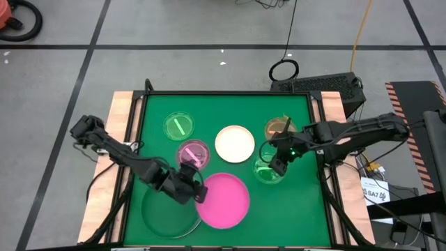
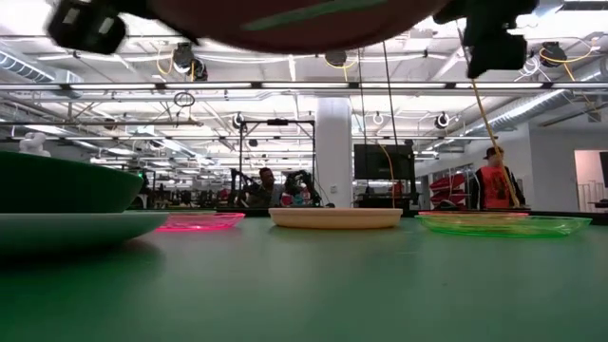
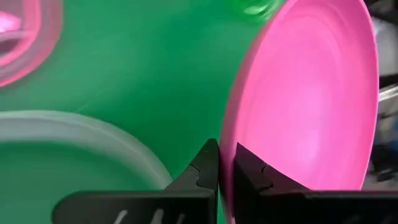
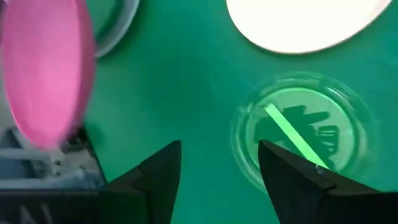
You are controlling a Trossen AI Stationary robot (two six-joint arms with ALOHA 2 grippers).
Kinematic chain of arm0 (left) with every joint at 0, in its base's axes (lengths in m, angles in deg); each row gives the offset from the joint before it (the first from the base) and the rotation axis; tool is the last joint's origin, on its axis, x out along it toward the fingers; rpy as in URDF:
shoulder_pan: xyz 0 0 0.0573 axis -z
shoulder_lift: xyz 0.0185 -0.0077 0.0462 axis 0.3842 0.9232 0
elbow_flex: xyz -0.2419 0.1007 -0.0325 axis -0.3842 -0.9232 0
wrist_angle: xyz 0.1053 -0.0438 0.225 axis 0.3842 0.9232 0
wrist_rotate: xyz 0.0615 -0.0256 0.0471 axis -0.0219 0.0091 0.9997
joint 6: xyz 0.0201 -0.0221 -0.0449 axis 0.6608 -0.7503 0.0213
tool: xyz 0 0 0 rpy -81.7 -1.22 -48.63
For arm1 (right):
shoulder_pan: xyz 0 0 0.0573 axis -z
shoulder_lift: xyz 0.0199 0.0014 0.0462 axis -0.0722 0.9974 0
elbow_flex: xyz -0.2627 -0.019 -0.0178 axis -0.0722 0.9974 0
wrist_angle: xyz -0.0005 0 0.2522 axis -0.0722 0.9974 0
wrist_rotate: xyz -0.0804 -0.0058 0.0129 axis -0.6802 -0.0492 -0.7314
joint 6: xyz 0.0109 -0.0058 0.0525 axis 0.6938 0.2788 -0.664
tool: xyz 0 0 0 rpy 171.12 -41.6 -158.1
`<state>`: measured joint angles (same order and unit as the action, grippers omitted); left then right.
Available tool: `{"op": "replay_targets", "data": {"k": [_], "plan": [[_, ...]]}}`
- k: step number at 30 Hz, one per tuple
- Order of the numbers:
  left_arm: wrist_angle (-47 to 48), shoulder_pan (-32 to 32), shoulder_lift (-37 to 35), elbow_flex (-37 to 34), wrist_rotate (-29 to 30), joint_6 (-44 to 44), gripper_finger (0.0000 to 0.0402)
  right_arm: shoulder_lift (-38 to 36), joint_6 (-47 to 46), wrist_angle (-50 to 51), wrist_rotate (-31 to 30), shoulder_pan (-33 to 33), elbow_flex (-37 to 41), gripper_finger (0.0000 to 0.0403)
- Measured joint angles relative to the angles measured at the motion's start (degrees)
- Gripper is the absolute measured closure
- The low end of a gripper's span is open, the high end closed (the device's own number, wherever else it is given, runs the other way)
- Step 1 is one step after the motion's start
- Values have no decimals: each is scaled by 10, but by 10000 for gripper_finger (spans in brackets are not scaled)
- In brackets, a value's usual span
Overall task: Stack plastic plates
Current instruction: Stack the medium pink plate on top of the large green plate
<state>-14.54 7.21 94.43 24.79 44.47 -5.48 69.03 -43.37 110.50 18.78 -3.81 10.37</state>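
Note:
My left gripper [image 1: 192, 189] [image 3: 225, 174] is shut on the large hot pink plate [image 1: 224, 201] [image 3: 305, 99], which also shows in the right wrist view [image 4: 46, 74] and as a dark underside in the low view [image 2: 285, 19]. A dark green plate [image 1: 169, 213] [image 2: 57, 185] sits in a pale mint one [image 2: 85, 226] [image 3: 81, 130] just left of it. My right gripper [image 1: 279, 164] [image 4: 217, 180] is open above a small translucent green plate [image 1: 267, 171] [image 4: 305, 130] that lies flat on the mat. The cream-white plate [image 1: 234, 143] [image 2: 334, 218] lies mid-table. My left gripper pinches the pink plate's left rim [image 3: 227, 146] between its two fingers, one on the plate's inner face and one on its outer face. The fingers come from the table's left side. The plate is tilted and lifted off the mat.
A purple small plate [image 1: 193, 153], another small green one [image 1: 179, 126] and an orange one [image 1: 280, 129] lie on the green mat [image 1: 153, 160]. Wooden borders [image 1: 122, 125] frame the table. People stand in the room beyond [image 2: 492, 185].

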Motion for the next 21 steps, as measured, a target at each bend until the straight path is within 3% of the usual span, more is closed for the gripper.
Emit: {"op": "replay_targets", "data": {"k": [10, 16, 21], "plan": [[170, 69, -84, 0, -10, -11, 387, -17, 43, 29, -22, -25, 0, 195], [265, 116, -109, 0, -36, 17, 387, -16, 28, -3, -83, -70, 0, 195], [300, 144, -102, 0, -35, 92, 387, -16, 13, -31, -144, -101, 0, 195]]}}
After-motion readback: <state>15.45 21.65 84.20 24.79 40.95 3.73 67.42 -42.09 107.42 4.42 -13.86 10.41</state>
